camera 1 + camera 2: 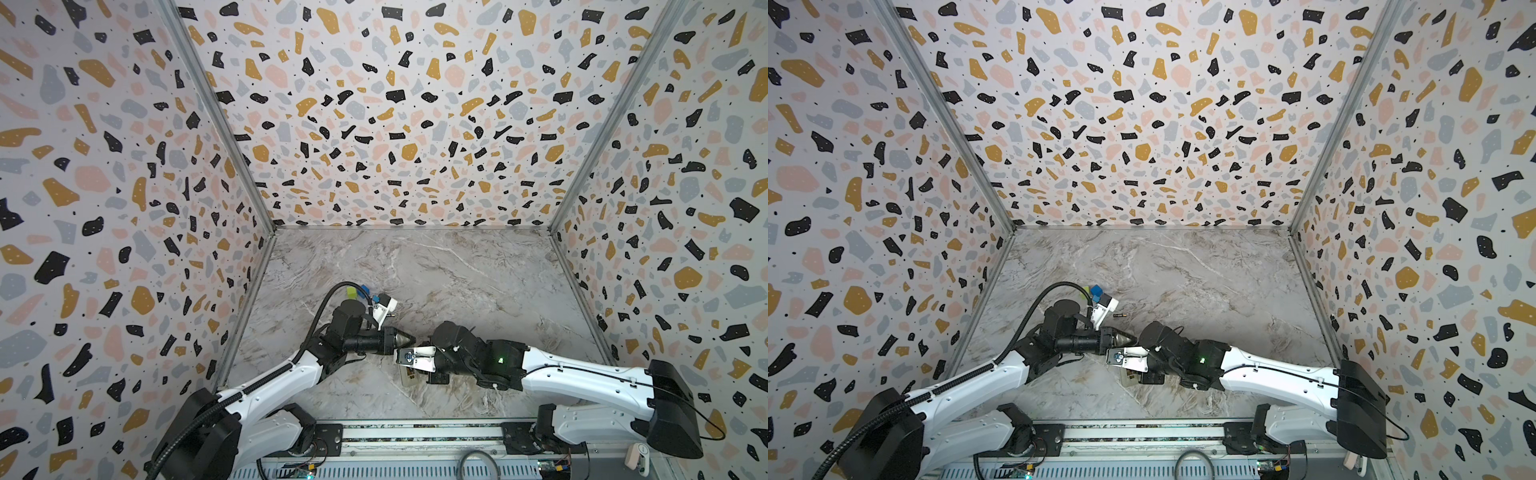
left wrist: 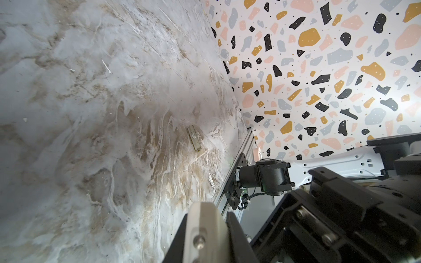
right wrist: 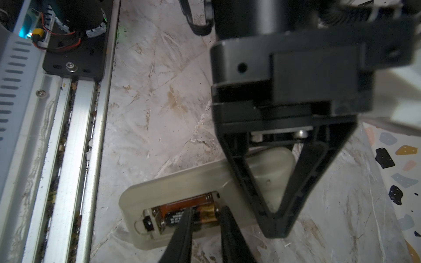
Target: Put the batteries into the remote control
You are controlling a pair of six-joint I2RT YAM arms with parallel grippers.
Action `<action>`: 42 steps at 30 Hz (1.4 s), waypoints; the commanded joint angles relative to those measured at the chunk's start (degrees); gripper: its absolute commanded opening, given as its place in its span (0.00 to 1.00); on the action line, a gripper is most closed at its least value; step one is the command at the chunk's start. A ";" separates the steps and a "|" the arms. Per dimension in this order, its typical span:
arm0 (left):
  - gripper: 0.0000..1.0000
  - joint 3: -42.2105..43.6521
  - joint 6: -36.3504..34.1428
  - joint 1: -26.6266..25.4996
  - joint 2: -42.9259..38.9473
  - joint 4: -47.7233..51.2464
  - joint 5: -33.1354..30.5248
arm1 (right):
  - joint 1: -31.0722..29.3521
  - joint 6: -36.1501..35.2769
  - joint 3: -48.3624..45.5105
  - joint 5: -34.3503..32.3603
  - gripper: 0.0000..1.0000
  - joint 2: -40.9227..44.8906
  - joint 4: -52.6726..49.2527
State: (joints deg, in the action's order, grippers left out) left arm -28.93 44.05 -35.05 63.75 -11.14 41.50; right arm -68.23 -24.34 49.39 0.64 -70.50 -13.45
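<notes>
1. in the air over the marble desk (image 3: 159, 91): remote (image 3: 182, 182) back-up, battery (image 3: 175, 218) in its bay.
2. my left fingers (image 3: 246, 189) closed on the remote.
3. my right fingers (image 3: 182, 230) straddle the battery, grip i cannot tell; press level, gently.

2 fingers (image 3: 180, 232) apart at battery (image 3: 205, 216) in remote control (image 3: 177, 182).

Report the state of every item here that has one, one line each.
remote control: held above the table, back up, battery bay uncovered.
loaded battery: lying in the bay.
loose battery: lying on the table, not loaded.
left hand: shut on the remote control.
right hand: open, fingers apart over the loaded battery.
</notes>
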 commanded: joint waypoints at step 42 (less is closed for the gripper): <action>0.00 -1.59 -1.21 -0.23 -1.44 -1.08 2.19 | -2.08 0.02 0.82 -7.93 0.30 -1.16 -4.34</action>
State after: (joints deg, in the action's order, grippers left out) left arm -28.93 42.74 -34.98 63.72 -8.58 39.94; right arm -70.06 -24.71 49.89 -5.48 -72.64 -14.98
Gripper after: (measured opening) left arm 0.234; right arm 0.289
